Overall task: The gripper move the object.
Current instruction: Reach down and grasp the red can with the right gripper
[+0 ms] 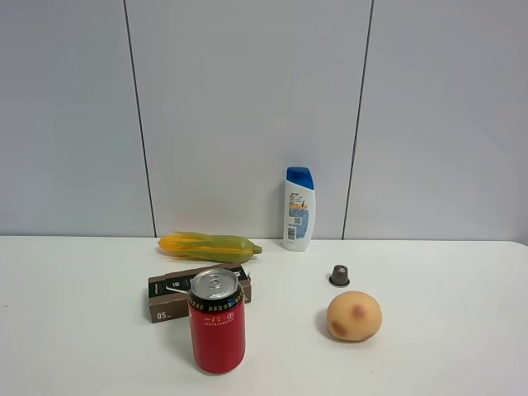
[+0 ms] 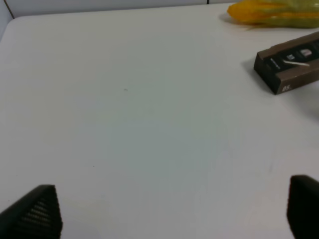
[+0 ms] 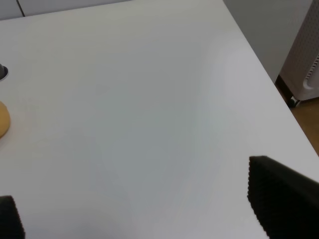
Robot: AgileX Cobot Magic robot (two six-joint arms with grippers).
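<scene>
The red can (image 1: 217, 322) stands upright on the white worktop (image 1: 74, 330), with nothing gripping it. A dark box (image 1: 165, 301) lies just behind the can, a corn cob (image 1: 209, 246) farther behind it, and a white bottle (image 1: 299, 209) behind and to its right. A round fruit (image 1: 354, 316) and a small capsule (image 1: 339, 275) sit right of the can. The left end effector (image 2: 169, 214) has its fingers wide apart and empty, as does the right end effector (image 3: 144, 209).

Left gripper (image 2: 172, 211): black ribbed fingers spread wide, empty, hovering, angled downward, left side of scene. Right gripper (image 3: 144, 211): black ribbed fingers likewise wide apart, empty, hovering, right side of scene.
</scene>
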